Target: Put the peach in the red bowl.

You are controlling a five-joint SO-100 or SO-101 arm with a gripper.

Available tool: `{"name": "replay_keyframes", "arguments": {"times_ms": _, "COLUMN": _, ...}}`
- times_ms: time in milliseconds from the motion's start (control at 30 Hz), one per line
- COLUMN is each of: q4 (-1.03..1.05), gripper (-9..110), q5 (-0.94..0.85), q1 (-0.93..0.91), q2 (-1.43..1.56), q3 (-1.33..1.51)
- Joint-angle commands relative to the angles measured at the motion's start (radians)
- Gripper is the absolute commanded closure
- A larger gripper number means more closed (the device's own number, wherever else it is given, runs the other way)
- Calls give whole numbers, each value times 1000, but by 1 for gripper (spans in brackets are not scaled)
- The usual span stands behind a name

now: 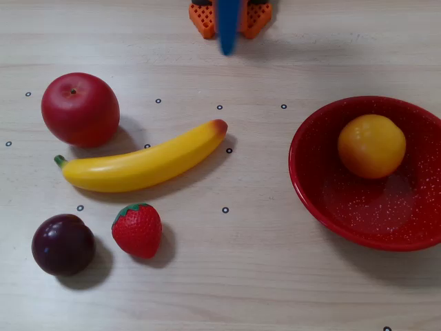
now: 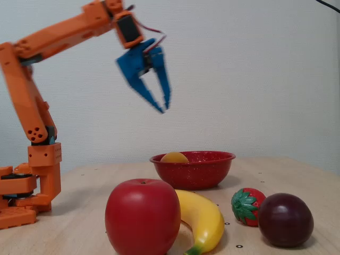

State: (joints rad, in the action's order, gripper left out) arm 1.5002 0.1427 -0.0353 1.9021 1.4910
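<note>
The peach [image 1: 371,145] is round and yellow-orange and lies inside the red bowl [image 1: 324,200] at the right of the overhead view. In the fixed view only the peach's top [image 2: 174,157] shows above the bowl's rim [image 2: 212,171]. My blue gripper [image 2: 164,109] is raised high above the table, well clear of the bowl. Its fingertips nearly meet and it holds nothing. In the overhead view the gripper [image 1: 227,49] shows as a blurred blue strip at the top edge.
A red apple [image 1: 80,109], a yellow banana [image 1: 141,165], a strawberry [image 1: 138,229] and a dark plum [image 1: 63,244] lie on the left half of the wooden table. The orange arm base [image 2: 32,186] stands at the far edge.
</note>
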Motion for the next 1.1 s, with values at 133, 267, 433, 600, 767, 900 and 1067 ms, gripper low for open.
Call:
{"name": "replay_keyframes", "arguments": {"times_ms": 133, "q4": -150, "gripper": 101, "q5": 38, "q1": 63, "q2": 471, "q3": 511}}
{"name": "replay_keyframes", "arguments": {"times_ms": 267, "q4": -244, "gripper": 101, "q5": 28, "q1": 32, "q2": 773, "q3": 841}}
{"name": "replay_keyframes", "arguments": {"times_ms": 433, "q4": -281, "gripper": 101, "q5": -23, "q1": 14, "q2": 1060, "q3": 1111}}
{"name": "replay_keyframes", "arguments": {"times_ms": 600, "q4": -284, "gripper": 101, "q5": -67, "q1": 6, "q2": 1261, "q3": 1285}}
{"name": "replay_keyframes", "arguments": {"times_ms": 767, "q4": -368, "gripper": 101, "q5": -78, "q1": 8, "q2": 1304, "q3": 1434}}
{"name": "replay_keyframes", "arguments": {"times_ms": 900, "q4": -442, "gripper": 101, "q5": -78, "q1": 15, "q2": 1304, "q3": 1514}}
{"name": "replay_keyframes", "arguments": {"times_ms": 1067, "q4": -456, "gripper": 101, "q5": -117, "q1": 17, "q2": 1304, "q3": 1520}}
